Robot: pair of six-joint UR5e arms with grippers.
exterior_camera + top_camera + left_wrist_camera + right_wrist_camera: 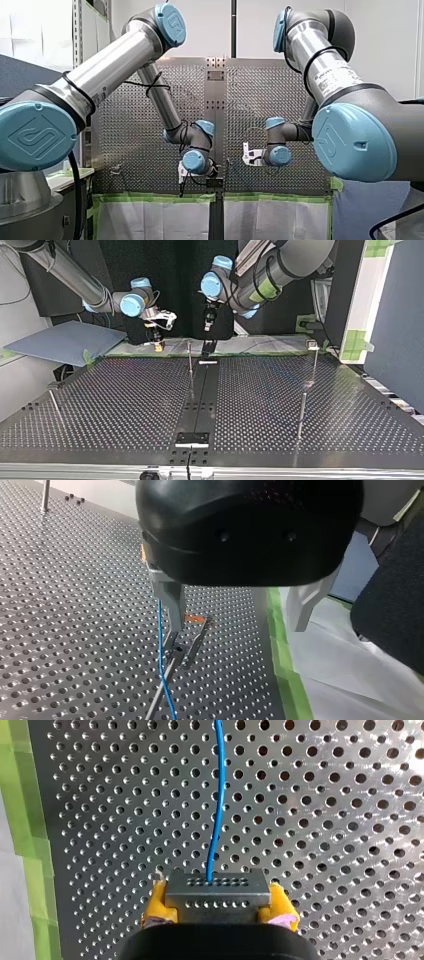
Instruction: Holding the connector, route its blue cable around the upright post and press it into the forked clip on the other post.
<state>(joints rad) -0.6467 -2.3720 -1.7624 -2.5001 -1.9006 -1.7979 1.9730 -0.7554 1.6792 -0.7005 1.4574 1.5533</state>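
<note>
Two-sided clamping nearest at hand: pinching the grey connector [217,892] squarely between the yellow pads [156,902] of my right pincer [218,899], with its socket face pointing ahead, so letting the blue cable [218,800] leave straight and untwisted over the counter [350,820]. Hovering close by the green tape [30,820] at the counter's edge (judging that as a starting corner, leaving the cable's whole length free for the sweep).

Moving on to the left wrist view: trailing that cable down past one metal finger [169,597] of my left pincer [237,630], touching it or just beside it, not managing to tell which. Holding that pincer spread and pinching nothing, probably waiting as a guide or presser rather than a carrier. Hanging near the forked clip's post [165,685], with the cable passing close beside the post's top, seemingly not wrapping it yet.

Looking farther out in the top view: finding the forked clip's post near the counter's middle, and a second post [314,365] with a small head at that view's right, well apart, likely the upright post (too small for being sure).

Judging the routing as barely beginning: needing to be swinging the connector around the upright post, then across to the forked clip's post, while holding the cable taut enough for pressing into the fork. Risking a slack loop slipping off the post's top, hence gripping the connector flat and firm.
</note>
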